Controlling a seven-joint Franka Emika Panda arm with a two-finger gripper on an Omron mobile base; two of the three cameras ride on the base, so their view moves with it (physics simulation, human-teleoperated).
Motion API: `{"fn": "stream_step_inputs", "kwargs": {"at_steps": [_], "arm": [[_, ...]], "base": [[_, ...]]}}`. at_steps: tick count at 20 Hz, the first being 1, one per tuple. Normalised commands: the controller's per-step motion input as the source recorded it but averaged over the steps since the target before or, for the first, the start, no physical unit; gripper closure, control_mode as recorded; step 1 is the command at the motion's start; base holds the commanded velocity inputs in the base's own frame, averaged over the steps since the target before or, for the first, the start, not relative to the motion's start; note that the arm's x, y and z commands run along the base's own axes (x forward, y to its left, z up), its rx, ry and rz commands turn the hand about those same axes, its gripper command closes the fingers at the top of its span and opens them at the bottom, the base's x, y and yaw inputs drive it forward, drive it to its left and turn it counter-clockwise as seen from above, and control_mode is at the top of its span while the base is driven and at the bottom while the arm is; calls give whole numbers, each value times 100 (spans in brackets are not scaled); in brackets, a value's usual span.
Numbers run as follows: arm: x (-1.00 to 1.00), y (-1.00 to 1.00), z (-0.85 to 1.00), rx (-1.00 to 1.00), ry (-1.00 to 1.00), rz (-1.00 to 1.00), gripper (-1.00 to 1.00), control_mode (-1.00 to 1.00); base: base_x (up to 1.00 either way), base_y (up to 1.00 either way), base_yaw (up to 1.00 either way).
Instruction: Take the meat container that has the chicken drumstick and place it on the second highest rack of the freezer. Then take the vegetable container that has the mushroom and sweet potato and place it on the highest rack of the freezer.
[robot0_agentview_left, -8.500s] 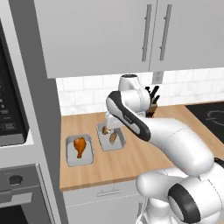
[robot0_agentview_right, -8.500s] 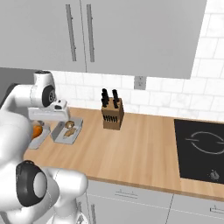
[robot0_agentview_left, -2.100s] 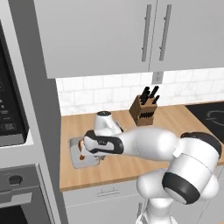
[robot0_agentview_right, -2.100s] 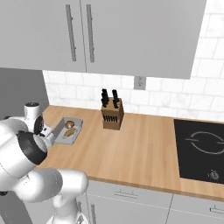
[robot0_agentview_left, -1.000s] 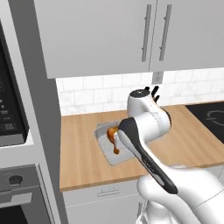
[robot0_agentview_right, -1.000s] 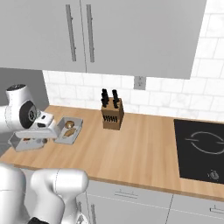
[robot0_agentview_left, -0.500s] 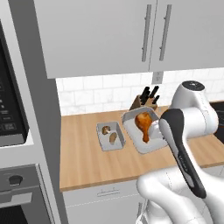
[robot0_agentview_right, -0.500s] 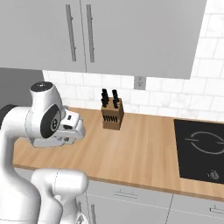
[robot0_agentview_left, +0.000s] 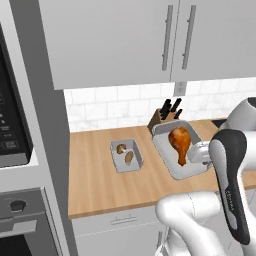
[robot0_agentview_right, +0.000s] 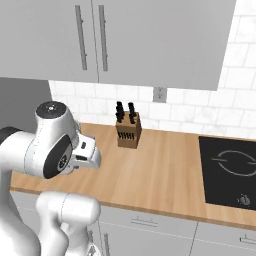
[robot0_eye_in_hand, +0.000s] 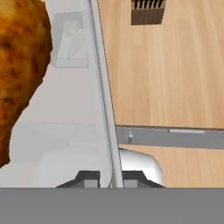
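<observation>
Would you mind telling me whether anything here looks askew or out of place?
Only the meat container: it hangs tilted above the counter, gripped by its rim in the pincer, drumstick inside. The vegetable container sits flat.

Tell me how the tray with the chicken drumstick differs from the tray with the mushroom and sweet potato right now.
The drumstick tray is lifted off the counter, gripped at its rim by the claw; the vegetable tray sits flat on the wood. The drumstick tray carries one glossy orange-brown chicken drumstick; the vegetable tray carries a small mushroom and sweet potato. The drumstick tray looks bigger, though it is nearer the camera. Both are pale grey and rectangular.
</observation>
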Motion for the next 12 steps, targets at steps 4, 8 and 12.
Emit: {"fn": "stream_step_inputs", "kwargs": {"at_steps": [4,8,12], "arm": [[-34,-6,21,0,-9,0,100,-100],[-5,-1,4,0,-3,0,100,-100],[0,0,0,0,0,0,100,-100]], "base": [[0,0,0],[0,0,0],[0,0,0]]}}
